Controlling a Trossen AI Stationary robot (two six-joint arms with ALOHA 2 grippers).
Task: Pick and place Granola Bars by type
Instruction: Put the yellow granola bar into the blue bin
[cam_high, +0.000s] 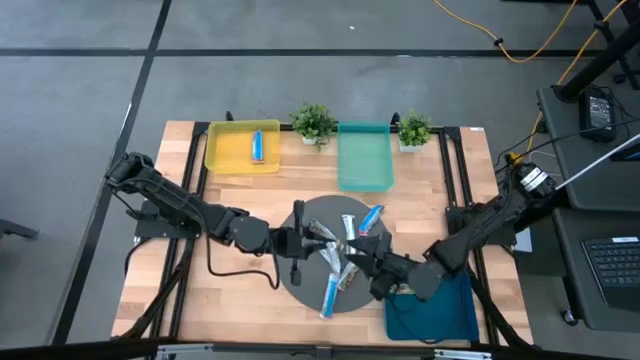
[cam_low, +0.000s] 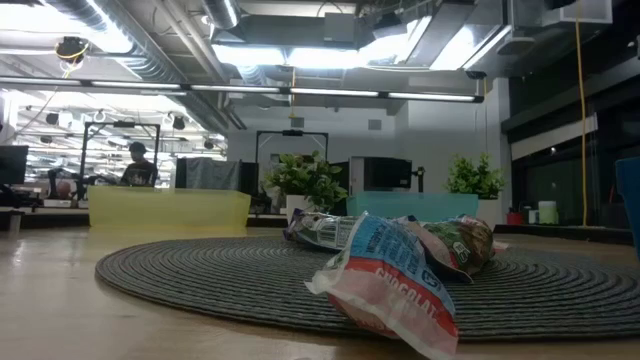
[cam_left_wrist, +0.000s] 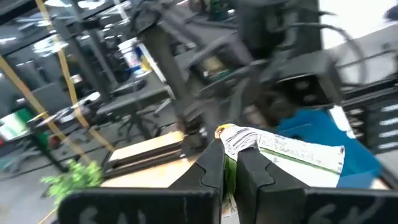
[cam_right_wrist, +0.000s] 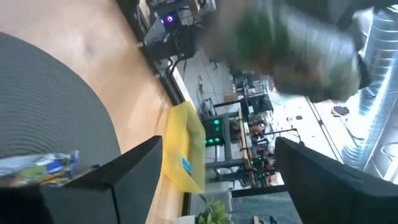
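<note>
High view: A round grey mat lies at the centre of the wooden table. Loose granola bars lie scattered on the mat, from its centre out to 5 o'clock. A yellow tray sits at 11 o'clock on the table with one blue-and-white bar inside. A teal tray stands at 12 o'clock, with a potted plant between the trays and a second plant just beyond the teal one. A blue tray lies at 5 o'clock. The left gripper is over the mat centre. The right gripper is over the mat at its 3 o'clock side.

Low view: A red-and-white bar lies crumpled on the mat in the foreground, with more wrappers piled behind. No gripper shows. A person sits far back in the room at 10 o'clock.

Left wrist view: The left gripper has its fingers pinched narrow on a green-and-white bar, which is lifted clear, with the blue tray behind it.

Right wrist view: The right gripper stands wide with nothing between its fingers. The mat, the yellow tray and a wrapper beside one finger are visible.
</note>
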